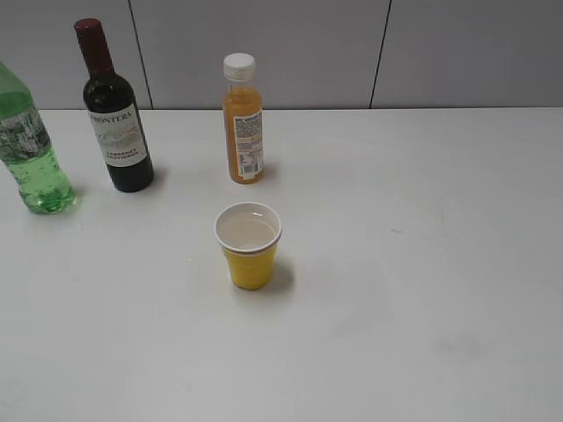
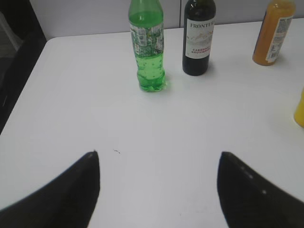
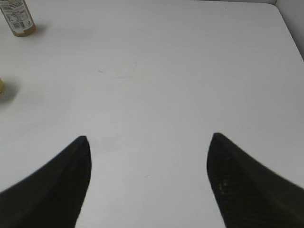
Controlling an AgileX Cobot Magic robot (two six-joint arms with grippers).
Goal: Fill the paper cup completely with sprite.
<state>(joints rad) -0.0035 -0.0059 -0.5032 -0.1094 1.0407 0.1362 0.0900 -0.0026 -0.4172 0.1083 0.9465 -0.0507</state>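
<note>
The small yellow paper cup (image 1: 249, 245) stands upright in the middle of the white table, its white inside looking empty. Its edge shows at the right of the left wrist view (image 2: 299, 108) and at the left of the right wrist view (image 3: 2, 85). The green sprite bottle (image 1: 30, 149) stands at the far left, also in the left wrist view (image 2: 147, 45), with no cap showing. My left gripper (image 2: 158, 154) is open and empty, well short of the bottle. My right gripper (image 3: 148, 137) is open and empty over bare table. Neither gripper shows in the exterior view.
A dark wine bottle (image 1: 115, 110) stands right of the sprite, also in the left wrist view (image 2: 198, 37). An orange juice bottle with white cap (image 1: 242, 120) stands behind the cup, seen also in both wrist views (image 2: 272, 33) (image 3: 16, 17). The table's left edge (image 2: 19, 95) drops to dark floor.
</note>
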